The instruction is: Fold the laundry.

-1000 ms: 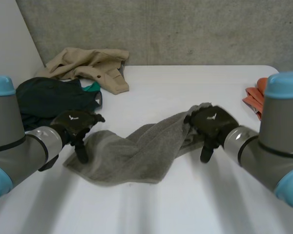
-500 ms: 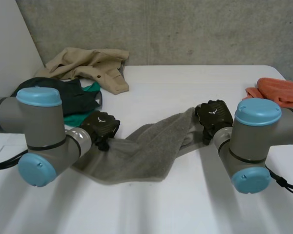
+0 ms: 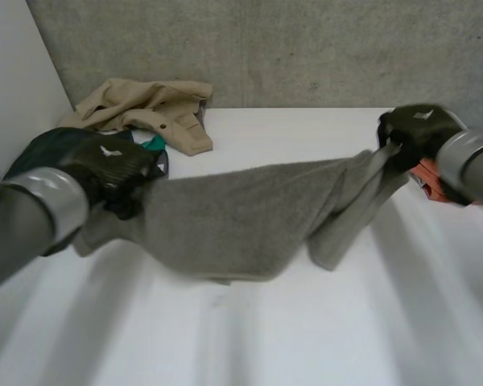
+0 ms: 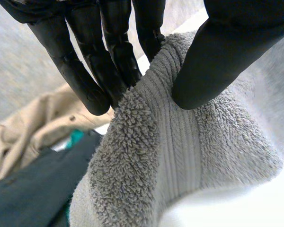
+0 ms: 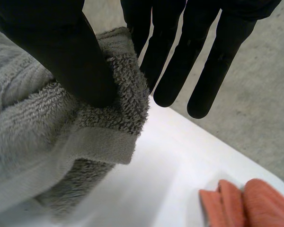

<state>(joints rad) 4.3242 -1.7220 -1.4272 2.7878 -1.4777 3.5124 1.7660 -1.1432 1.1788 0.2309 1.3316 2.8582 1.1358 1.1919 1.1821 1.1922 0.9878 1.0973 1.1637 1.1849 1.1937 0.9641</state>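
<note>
Towel [image 3: 241, 217] first: it is grey terry, looped pile with a flat woven band near the hem, and you have it stretched between both hands over the smooth white table [image 3: 266, 334]. Its middle sags in a broad curve, and a narrow folded tail hangs down below the right end.

Your left hand [image 3: 105, 165] has the left end. In the left wrist view the thumb [image 4: 217, 56] presses a bunched ridge of the ribbed band against straight black fingers [image 4: 85, 75], so the hand is pinched closed on the cloth.

Your right hand [image 3: 414, 129] has the opposite end. In its wrist view the thumb [image 5: 57, 52] clamps a hemmed corner against the fingers [image 5: 213, 61], which run on straight past the edge.

A crumpled beige garment [image 3: 149, 108] and a dark green one [image 3: 52, 153] lie behind the left hand. A soft orange cloth [image 5: 248, 203] lies on the table near the right hand.
</note>
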